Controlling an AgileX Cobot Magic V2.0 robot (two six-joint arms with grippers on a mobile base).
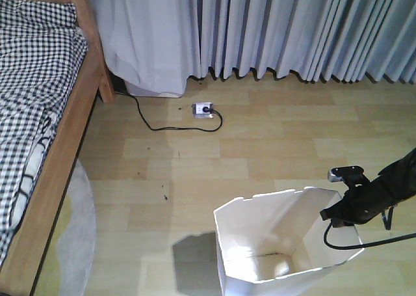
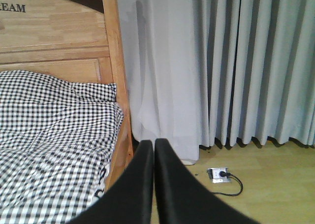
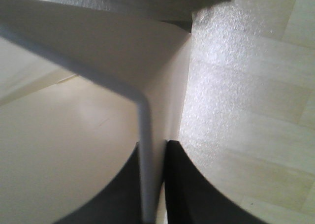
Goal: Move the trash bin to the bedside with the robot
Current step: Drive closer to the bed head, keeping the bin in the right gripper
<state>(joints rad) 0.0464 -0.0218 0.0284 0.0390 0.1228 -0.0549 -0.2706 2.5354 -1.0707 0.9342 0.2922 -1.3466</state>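
The white faceted trash bin [image 1: 273, 244] stands on the wooden floor at the lower middle, cream inside. My right gripper [image 1: 339, 213] is shut on the bin's right rim; in the right wrist view [image 3: 152, 184] its jaws pinch the thin white wall [image 3: 147, 135], one inside and one outside. The bed [image 1: 62, 159] with a light wooden side rail and black-and-white checked bedding [image 1: 29, 68] lies along the left, well apart from the bin. My left gripper [image 2: 154, 150] is shut and empty, held in the air facing the bed's wooden post [image 2: 115, 61].
Grey curtains [image 1: 273, 29] hang along the far wall. A floor socket [image 1: 203, 108] with a black cable [image 1: 169, 127] lies in front of them. A pale round rug [image 1: 75, 237] sits by the bed rail. Bare wooden floor lies between bin and bed.
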